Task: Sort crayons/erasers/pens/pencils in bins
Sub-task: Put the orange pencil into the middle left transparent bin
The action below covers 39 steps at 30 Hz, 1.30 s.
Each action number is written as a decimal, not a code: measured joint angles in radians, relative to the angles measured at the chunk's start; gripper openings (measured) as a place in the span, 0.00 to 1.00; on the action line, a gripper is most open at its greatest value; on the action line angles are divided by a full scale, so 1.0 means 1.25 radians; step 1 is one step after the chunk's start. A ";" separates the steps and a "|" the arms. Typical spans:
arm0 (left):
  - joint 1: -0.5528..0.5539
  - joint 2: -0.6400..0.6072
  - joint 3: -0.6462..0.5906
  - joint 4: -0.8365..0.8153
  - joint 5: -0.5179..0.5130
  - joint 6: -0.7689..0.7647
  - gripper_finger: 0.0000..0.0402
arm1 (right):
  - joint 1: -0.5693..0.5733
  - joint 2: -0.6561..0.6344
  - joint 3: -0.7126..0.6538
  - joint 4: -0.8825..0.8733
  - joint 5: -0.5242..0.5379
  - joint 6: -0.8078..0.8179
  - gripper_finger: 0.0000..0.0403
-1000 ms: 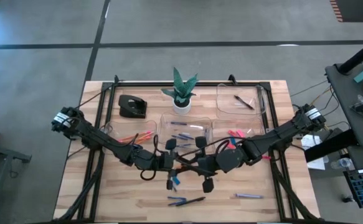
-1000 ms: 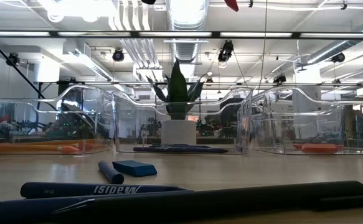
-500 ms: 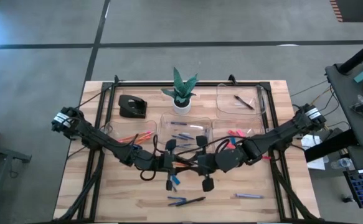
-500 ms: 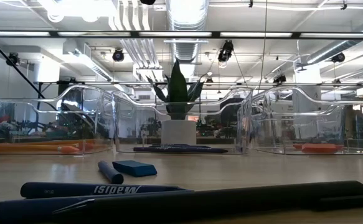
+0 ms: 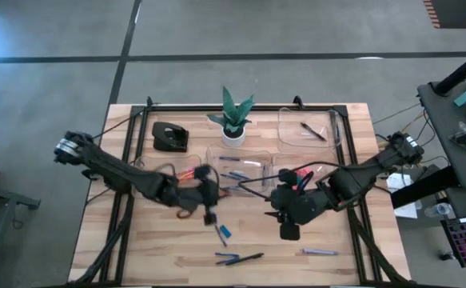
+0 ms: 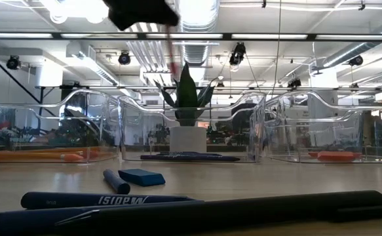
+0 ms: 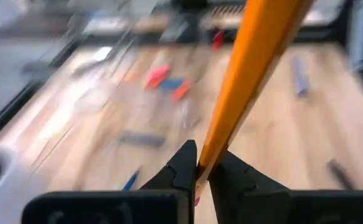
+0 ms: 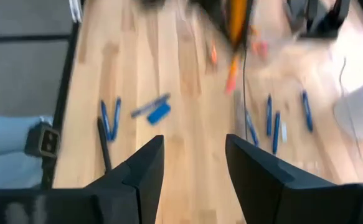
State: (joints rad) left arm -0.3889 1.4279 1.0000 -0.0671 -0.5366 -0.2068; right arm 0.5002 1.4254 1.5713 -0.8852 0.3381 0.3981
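Note:
My left gripper [image 5: 209, 196] is shut on an orange pencil [image 7: 249, 68] above the middle of the table; the low view shows the gripper [image 6: 141, 10] high up with the pencil [image 6: 171, 56] below it. My right gripper [image 5: 285, 216] hangs open and empty [image 8: 190, 174] right of centre. Four clear bins stand in the far half: one with orange pencils [image 5: 173, 172], one with blue crayons [image 5: 236, 164], one with pink erasers [image 5: 304, 172] and one with a pen [image 5: 311, 130]. A blue crayon and a blue eraser [image 5: 221, 232] and dark pens [image 5: 236, 258] lie loose on the table. My left gripper pinches the pencil near one end [image 7: 201, 163] between its two fingertips. The pencil stands across the fingers, its long part rising back toward the wrist camera and its other end hanging below them, and is lifted clear of the table.
A potted plant [image 5: 233, 116] and a black desk object [image 5: 169, 136] stand at the far edge. Another pen [image 5: 320, 252] lies near the front right. Bare wood lies at the near left.
The two grippers, close together at the table's centre a second ago, have drawn apart. My left gripper has gone toward the far edge with the pencil and now shows at the top of the low view. My right gripper has backed toward the right edge.

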 joint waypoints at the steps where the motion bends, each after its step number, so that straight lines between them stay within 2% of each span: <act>1: 0.012 -0.023 0.012 -0.075 -0.002 -0.032 0.03 | 0.003 0.000 -0.004 -0.013 -0.001 0.016 0.40; 5: 0.055 -0.107 0.057 -0.376 -0.007 -0.167 0.03 | 0.015 0.003 -0.028 -0.039 0.000 0.059 0.38; 10: 0.082 -0.176 0.045 -0.687 -0.006 -0.336 0.03 | 0.019 0.004 -0.053 -0.039 0.001 0.059 0.36; 15: 0.101 -0.205 -0.009 -0.889 -0.014 -0.513 0.03 | 0.021 0.004 -0.074 -0.038 0.001 0.059 0.35; 23: 0.108 -0.181 -0.127 -0.892 0.085 -0.598 0.03 | 0.020 0.004 -0.097 -0.037 0.001 0.058 0.35; 28: 0.108 -0.154 -0.185 -0.897 0.145 -0.605 0.03 | 0.020 0.004 -0.097 -0.036 0.002 0.059 0.35; 39: 0.108 -0.106 -0.231 -0.889 0.215 -0.605 0.03 | 0.020 0.004 -0.097 -0.036 0.002 0.077 0.35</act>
State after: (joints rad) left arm -0.2543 1.2955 0.7113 -1.1784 -0.2680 -0.9633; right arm 0.5255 1.4300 1.4497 -0.9302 0.3401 0.4946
